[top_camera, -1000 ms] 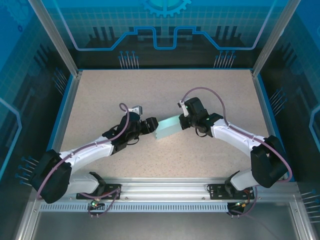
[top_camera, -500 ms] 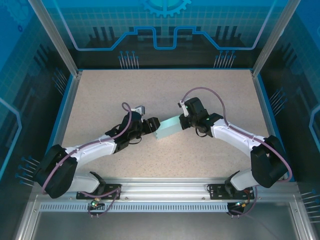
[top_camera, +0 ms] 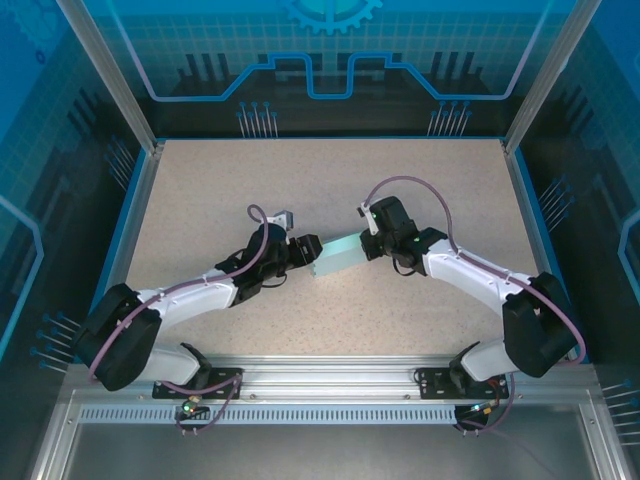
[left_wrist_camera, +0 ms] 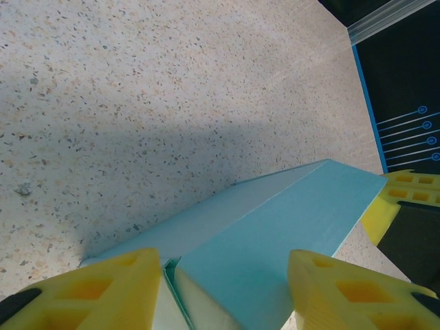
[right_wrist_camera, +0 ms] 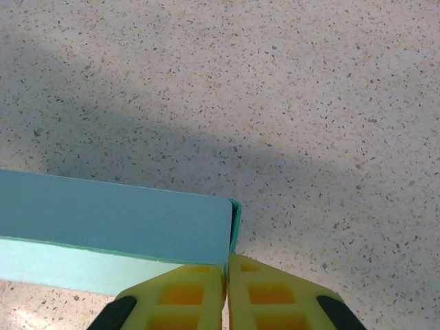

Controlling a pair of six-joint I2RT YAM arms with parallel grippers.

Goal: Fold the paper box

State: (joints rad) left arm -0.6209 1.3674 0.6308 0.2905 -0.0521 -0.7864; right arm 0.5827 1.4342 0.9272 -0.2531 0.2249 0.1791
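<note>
1. The paper box [top_camera: 338,257] lies near the middle of the table [top_camera: 300,180], between the two arms. Its long body is already formed into a flat rectangular tube, and one end points to each gripper.
2. The left gripper [top_camera: 305,250] is at the left end of the box. In the left wrist view its two yellow fingers [left_wrist_camera: 110,289] stand apart, one on each side of this end and very close to the card. I cannot tell if they already press on it.
3. At this end there is a seam and a pale inner flap [left_wrist_camera: 170,302] beside the left finger, so I judge that this end is not fully closed.
4. The right gripper [top_camera: 368,247] is at the other end. In the right wrist view its fingers [right_wrist_camera: 185,292] are clenched together, and the thin edge of the box end [right_wrist_camera: 235,227] runs down into the slit between them. I judge that it pinches this edge to keep the box steady.
5. The step in hand seems to be closing the end of the box on the left side, while the right side is the anchor.
6. The next move calls for a gentle squeeze or push on the flap, straight along the box. The card is thin and can buckle, and the pinch on the right must not slip.
</note>
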